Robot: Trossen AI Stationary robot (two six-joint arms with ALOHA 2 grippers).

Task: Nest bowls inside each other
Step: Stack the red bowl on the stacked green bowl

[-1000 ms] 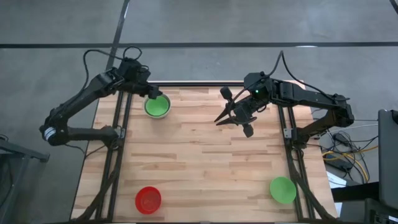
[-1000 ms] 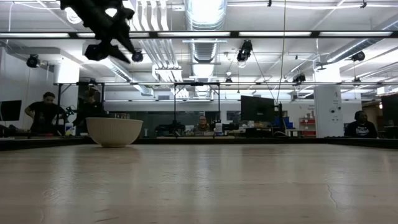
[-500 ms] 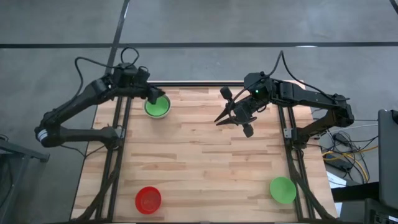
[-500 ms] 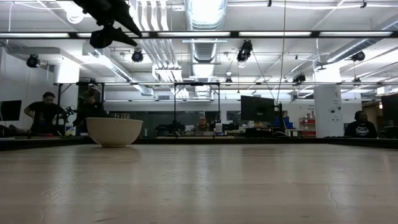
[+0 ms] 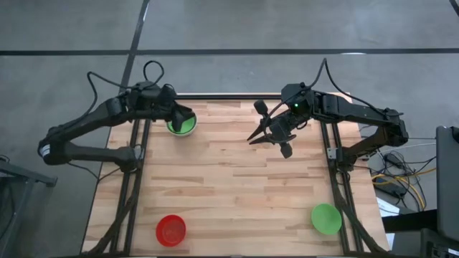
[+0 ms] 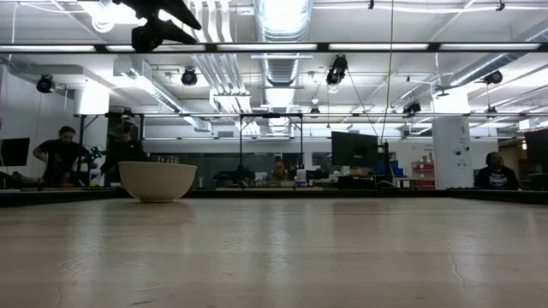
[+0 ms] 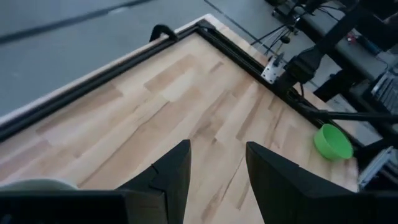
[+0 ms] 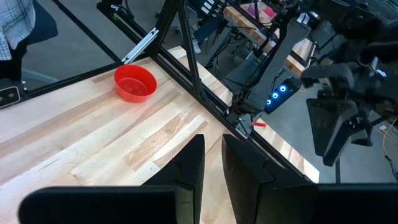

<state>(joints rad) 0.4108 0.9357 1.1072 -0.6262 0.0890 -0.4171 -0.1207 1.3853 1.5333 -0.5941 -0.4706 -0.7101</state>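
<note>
The high view looks straight down on the whole tabletop [image 5: 229, 179]. The low view sits at its surface, facing the room. Each wrist view looks obliquely along the boards (high view shares these).

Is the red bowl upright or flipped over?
Upright: the red bowl shows its open hollow facing up in the right wrist and high views.

Table [image 5: 229, 186] middle seemingly unobstructed.
</note>
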